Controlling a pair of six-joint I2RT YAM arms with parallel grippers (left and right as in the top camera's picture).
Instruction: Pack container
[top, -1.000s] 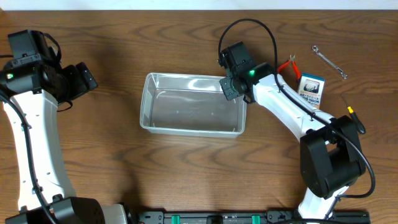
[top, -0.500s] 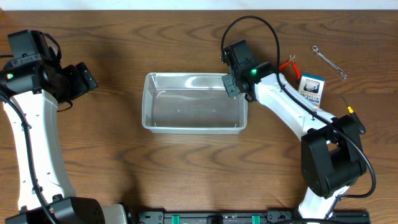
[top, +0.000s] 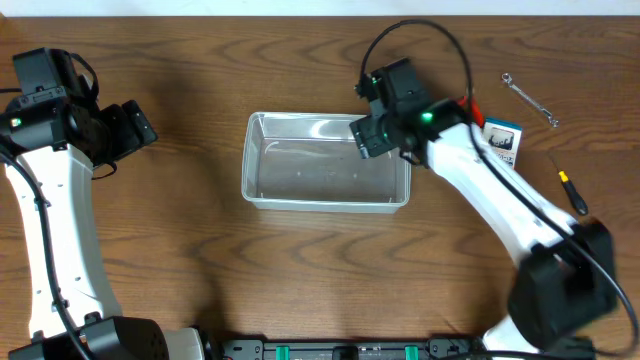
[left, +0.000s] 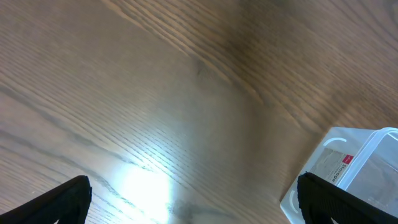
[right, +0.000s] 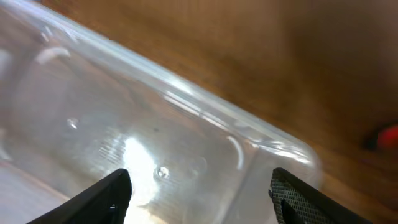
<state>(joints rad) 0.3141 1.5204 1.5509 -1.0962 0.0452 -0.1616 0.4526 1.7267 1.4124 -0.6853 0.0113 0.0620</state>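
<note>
Well left of the one clear container (top: 330, 205) on the desk (top: 300, 280), the left hand (top: 138, 126) gapes wide, empty. The right hand (top: 368, 138) is spread over the container's far-right corner, clamping nothing. Right of the container: one blue-and-white box (top: 501, 141), one wrench (top: 528, 99), one screwdriver (top: 573, 190).

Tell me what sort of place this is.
Probably a robotics lab workbench: a left arm and right arm flank a wood-grain table holding a clear container, a wrench and a screwdriver.
</note>
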